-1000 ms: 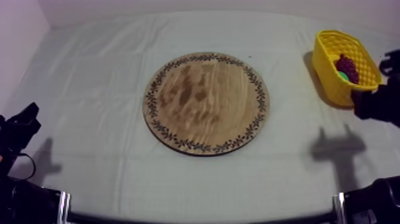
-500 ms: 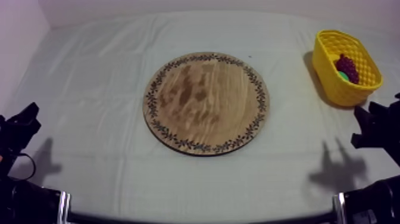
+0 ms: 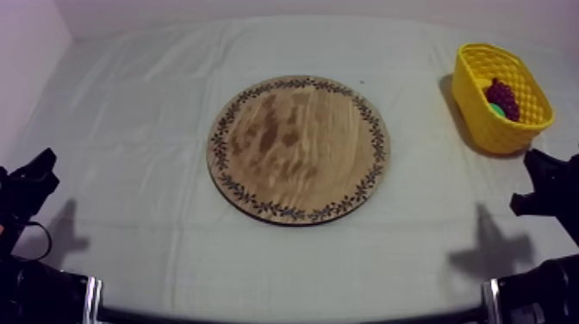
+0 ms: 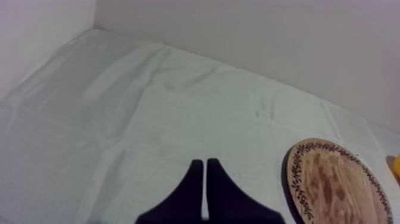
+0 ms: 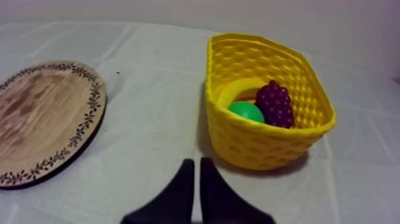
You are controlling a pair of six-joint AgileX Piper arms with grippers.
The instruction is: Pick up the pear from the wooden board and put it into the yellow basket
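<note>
Evidently the pear (image 5: 245, 111) is lodged inside the yellow basket (image 5: 268, 146) at the upper right of the top view, just beside the bunch of grapes (image 5: 275, 104). The wooden board (image 3: 297, 148) at the frame's centre is bare. The right gripper (image 5: 197, 161) is clenched on nothing, short of the basket, and the left gripper (image 4: 203, 162) is likewise closed and empty. The pear is judged light, stiff and smooth-skinned. If a grasp were needed, it would best be taken across the broad belly.
</note>
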